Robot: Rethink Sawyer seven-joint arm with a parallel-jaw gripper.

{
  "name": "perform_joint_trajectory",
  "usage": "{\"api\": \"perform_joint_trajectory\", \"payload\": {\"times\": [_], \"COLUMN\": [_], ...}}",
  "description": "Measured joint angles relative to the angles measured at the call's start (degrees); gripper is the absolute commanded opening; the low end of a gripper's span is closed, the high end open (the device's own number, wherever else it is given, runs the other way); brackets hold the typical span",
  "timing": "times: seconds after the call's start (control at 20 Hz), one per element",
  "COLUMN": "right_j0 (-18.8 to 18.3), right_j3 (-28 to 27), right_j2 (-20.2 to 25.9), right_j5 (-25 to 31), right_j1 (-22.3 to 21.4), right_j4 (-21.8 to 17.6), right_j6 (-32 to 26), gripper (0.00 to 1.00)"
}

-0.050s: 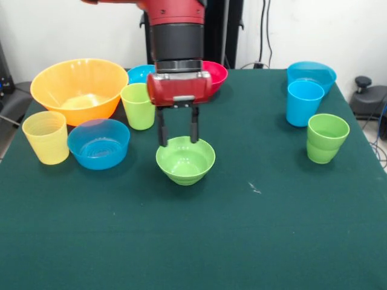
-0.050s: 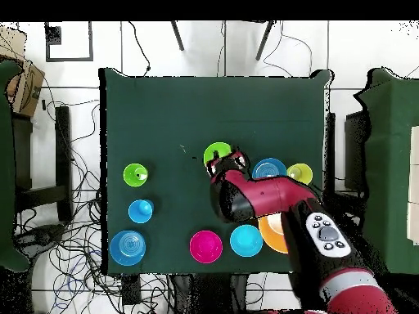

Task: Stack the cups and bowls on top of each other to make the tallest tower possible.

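We have the end effector point(image 1: 178, 134) poised over the far rim of the small green bowl point(image 1: 185, 159), which sits alone near the middle of the surface point(image 1: 242, 241). Its two dark fingers point(image 1: 162, 130) are spread apart and empty, though we cannot tell whether they touch the bowl.

No tower stands yet, as far as we can judge: every piece rests separately. The green stepped cup point(image 1: 327, 138) is near the right edge, with the sky blue cup point(image 1: 304, 103) and a blue bowl point(image 1: 311, 75) behind it toward the far right corner. Along the left side we see the pale yellow cup point(image 1: 46, 137), the shallow blue bowl point(image 1: 98, 143), the large yellow-orange bowl point(image 1: 79, 89) and the yellow-green cup point(image 1: 138, 106); a red bowl point(image 1: 213, 74) and another blue bowl point(image 1: 140, 74) sit behind the arm at the far edge.

We read this as the opening step, taking hold of the green bowl as a base. Next we would need to lower the fingers over the rim and close on the wall without tipping it.
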Motion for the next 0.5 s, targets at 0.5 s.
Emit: {"api": "perform_joint_trajectory", "payload": {"times": [0.5], "right_j0": [-0.66], "right_j3": [0.74], "right_j2": [1.54], "right_j5": [-4.91], "right_j1": [0.25], "right_j4": [-6.85], "right_j6": [0.0], "gripper": [1.0]}}
